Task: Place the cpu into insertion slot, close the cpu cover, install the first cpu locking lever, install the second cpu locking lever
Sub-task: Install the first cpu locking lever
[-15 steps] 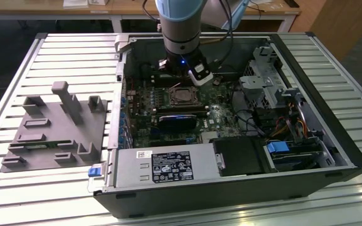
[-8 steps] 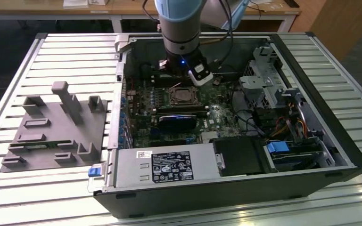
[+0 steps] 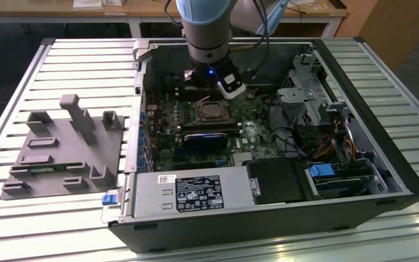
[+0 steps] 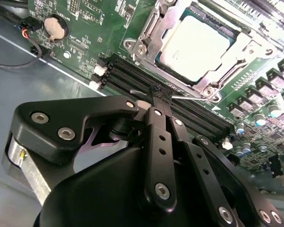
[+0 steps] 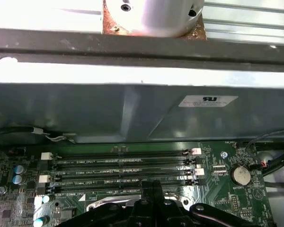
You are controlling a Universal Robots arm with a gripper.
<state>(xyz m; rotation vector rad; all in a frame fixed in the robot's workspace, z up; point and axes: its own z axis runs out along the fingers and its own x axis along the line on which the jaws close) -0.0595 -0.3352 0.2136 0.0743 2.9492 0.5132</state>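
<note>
Two steps look done, the cpu [image 4: 194, 42] seated in the insertion slot [image 4: 177, 75] under the lowered cpu cover [image 4: 173, 21], while the pincer [image 4: 155, 92], pressed together, meets a raised locking lever [image 4: 194, 97].

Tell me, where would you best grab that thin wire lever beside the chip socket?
Probably at its free end, coming from above. The lever is a thin wire standing raised from the socket's corner, reaching over the memory slots, so its end looks like the only spot clear enough to pinch. The gripper sits right there.
</note>
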